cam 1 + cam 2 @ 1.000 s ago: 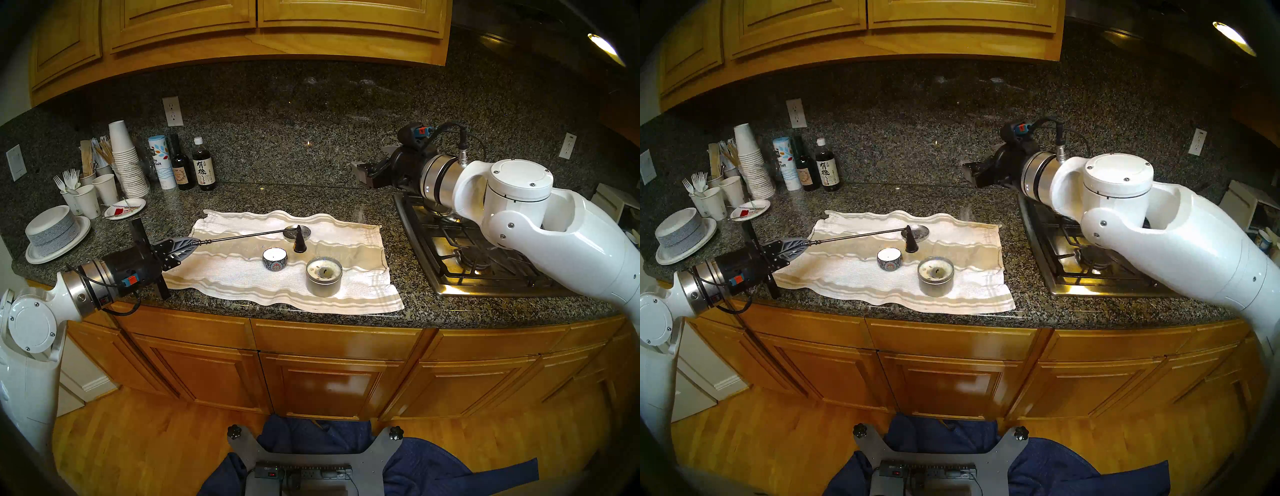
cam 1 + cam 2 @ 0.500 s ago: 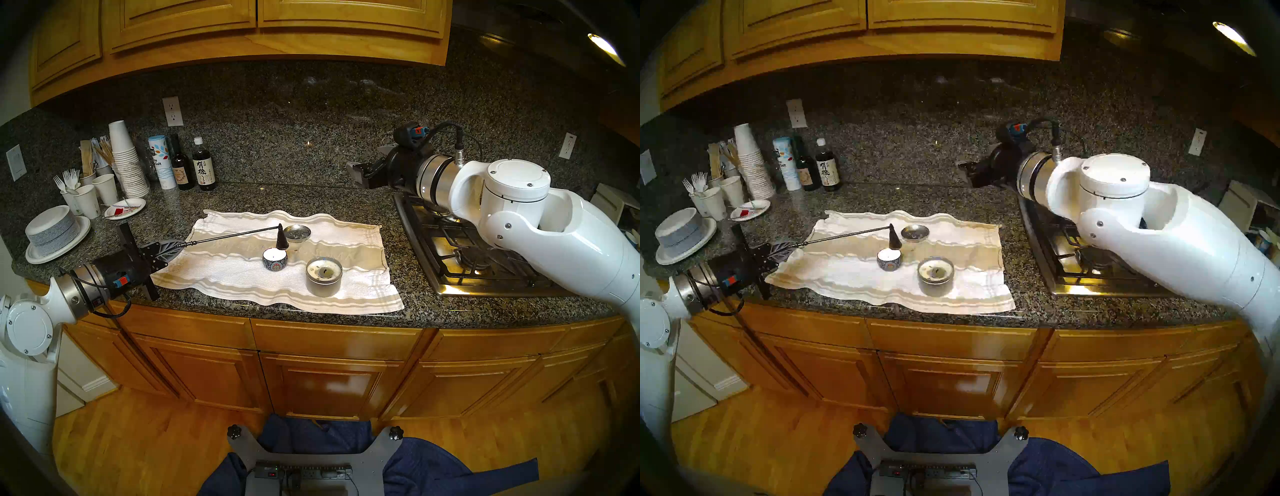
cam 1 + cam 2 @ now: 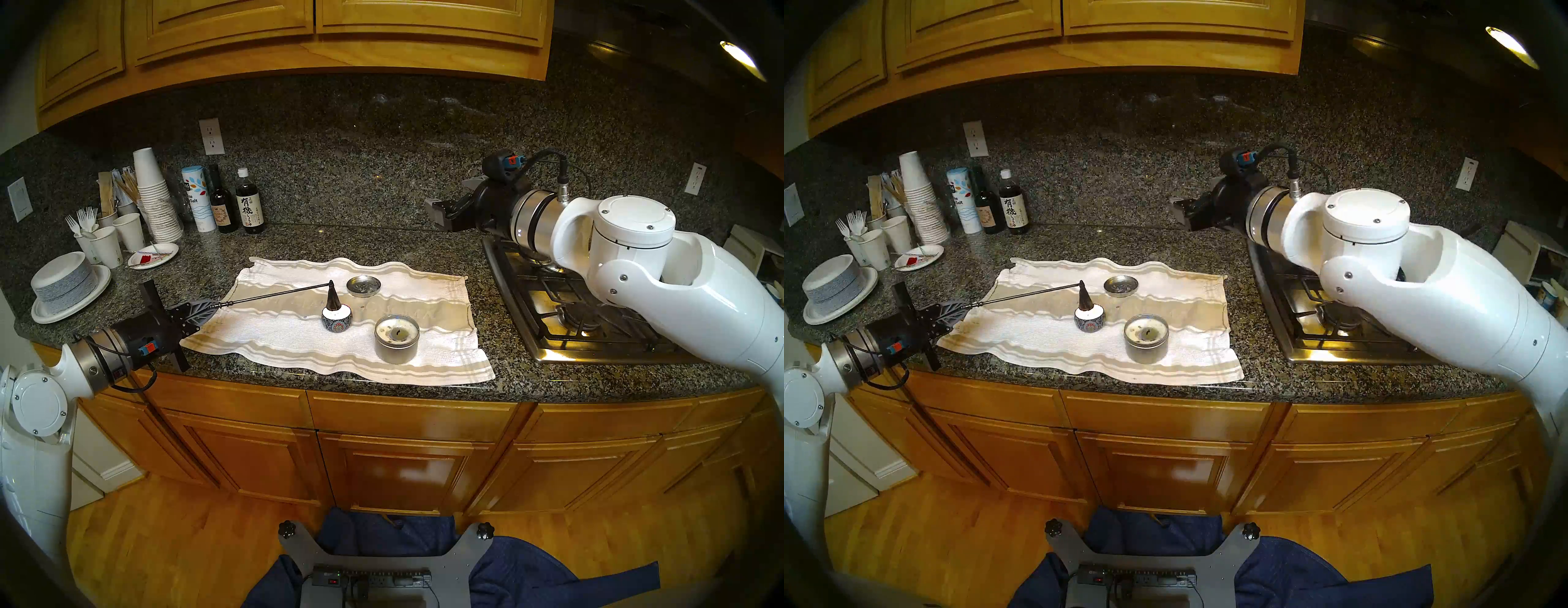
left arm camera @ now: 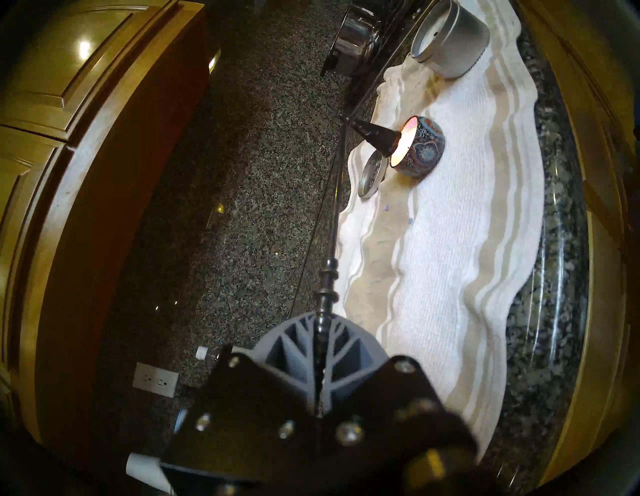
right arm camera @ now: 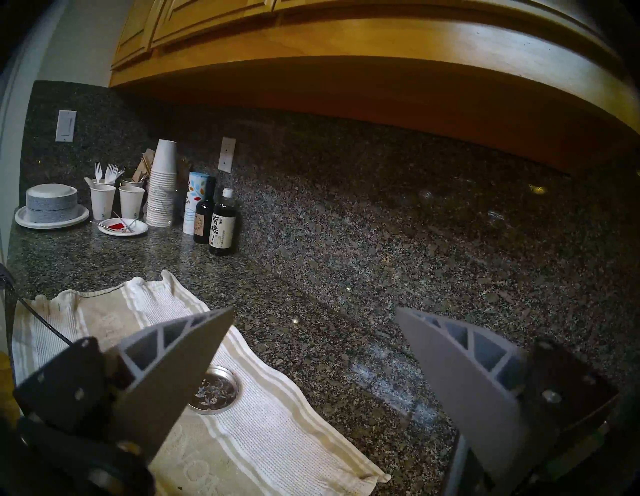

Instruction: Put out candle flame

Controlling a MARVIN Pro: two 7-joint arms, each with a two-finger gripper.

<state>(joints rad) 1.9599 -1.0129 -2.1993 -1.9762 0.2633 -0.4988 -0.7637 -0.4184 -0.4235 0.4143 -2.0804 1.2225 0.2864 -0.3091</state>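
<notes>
1. A dark granite kitchen counter (image 3: 382, 250) under wooden cabinets, with a striped white towel (image 3: 424, 352) spread on it.
2. The left gripper (image 3: 199, 312) pinches the handle of a long metal snuffer (image 3: 275, 294).
3. The snuffer's cone (image 3: 332, 297) sits over a small patterned candle (image 3: 337, 325), whose wax glows orange.
4. The right gripper (image 5: 311, 350) hovers spread apart, holding nothing, near the stove (image 3: 551, 314).

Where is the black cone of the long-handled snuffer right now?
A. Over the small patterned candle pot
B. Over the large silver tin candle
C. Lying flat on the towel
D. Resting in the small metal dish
A: the black cone of the long-handled metal snuffer sits over the glowing small patterned candle pot.
</notes>
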